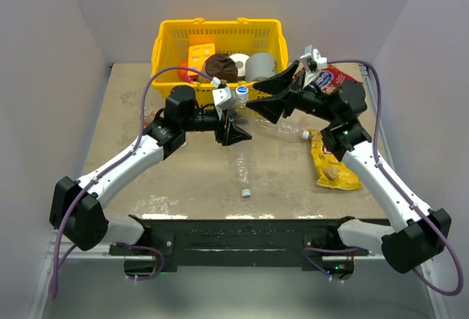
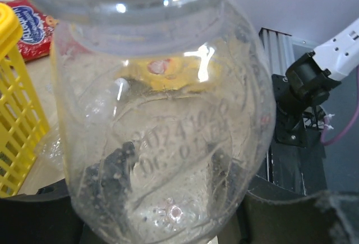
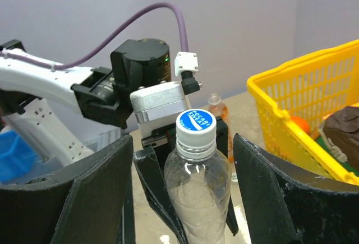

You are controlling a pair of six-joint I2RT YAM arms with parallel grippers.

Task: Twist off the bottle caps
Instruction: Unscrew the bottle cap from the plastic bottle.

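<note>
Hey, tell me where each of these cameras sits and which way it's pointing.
Top external: above, behind the arm bases, looking down at the table; both arms show.
Left wrist: faces the clear bottle close up; left gripper at the bottom edge.
Right wrist: looks past the open right gripper at the bottle cap.
Shared: all show that bottle and the yellow basket.

Against the far edge of the table (image 1: 168,180), midway along: basket (image 1: 220,37). Before it, about the table's middle: upright bottle (image 3: 197,199), clasped low from the left by the left pincer (image 1: 236,130), with its cap (image 3: 196,122) between the spread fingers of the right pincer (image 1: 250,97) and apart from both. Just right of these, lying flat: second bottle (image 1: 282,128). Toward the near edge, midway: third bottle (image 1: 242,172), also lying. By the right edge: snack bag (image 1: 333,165). Behind it, near the far right corner: packet (image 1: 333,78).
</note>
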